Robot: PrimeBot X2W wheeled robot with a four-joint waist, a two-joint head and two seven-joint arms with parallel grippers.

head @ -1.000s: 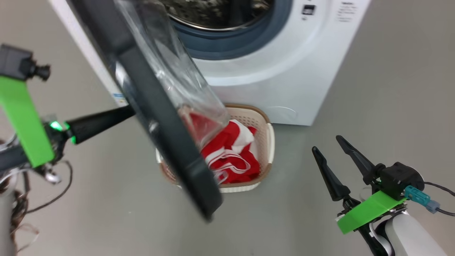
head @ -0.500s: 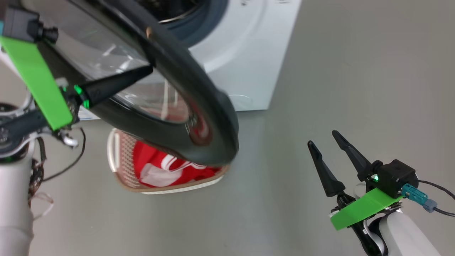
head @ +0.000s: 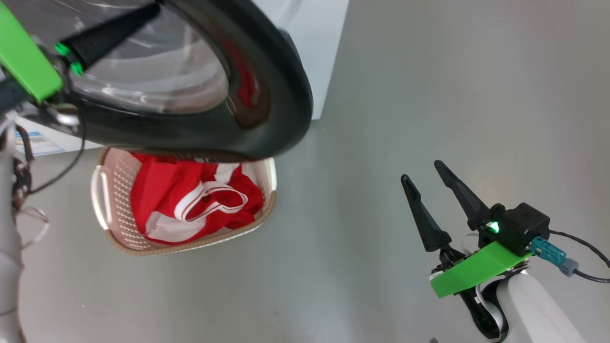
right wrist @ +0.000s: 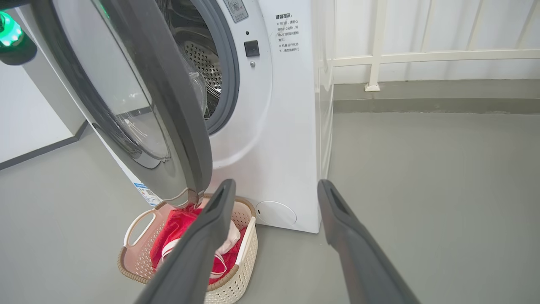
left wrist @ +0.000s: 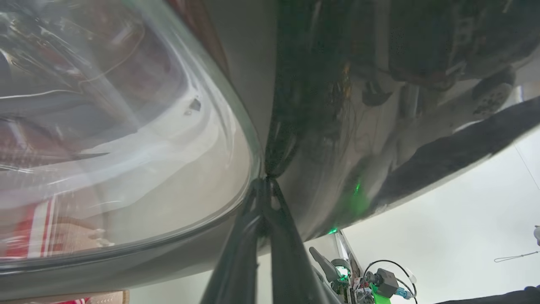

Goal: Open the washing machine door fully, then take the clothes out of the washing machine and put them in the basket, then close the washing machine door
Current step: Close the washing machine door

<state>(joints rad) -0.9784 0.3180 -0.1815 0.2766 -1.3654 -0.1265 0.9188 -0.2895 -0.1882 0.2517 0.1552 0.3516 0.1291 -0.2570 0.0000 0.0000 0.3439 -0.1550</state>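
The washing machine [right wrist: 287,126] stands with its drum [right wrist: 202,63] showing. The washing machine door [head: 267,95] [right wrist: 177,105] hangs partly open above the basket [head: 110,205] [right wrist: 236,270]. The red and white clothes [head: 190,200] [right wrist: 177,228] lie in the basket. My left gripper [head: 153,8] [left wrist: 266,180] is shut and empty. Its tips press the door's outer face where the glass window [left wrist: 126,147] meets the black rim [left wrist: 337,126]. My right gripper [head: 421,171] [right wrist: 275,185] stands open and empty over the floor, to the right of the basket.
Grey floor [head: 405,85] stretches to the right of the machine. A white railing [right wrist: 422,55] and a low kerb run along the back wall. Loose cables [head: 28,157] hang from my left arm.
The head view has swung, so the scene sits further left and up. The door has turned toward the machine with my shut left gripper against its outer face. The right gripper stays open.
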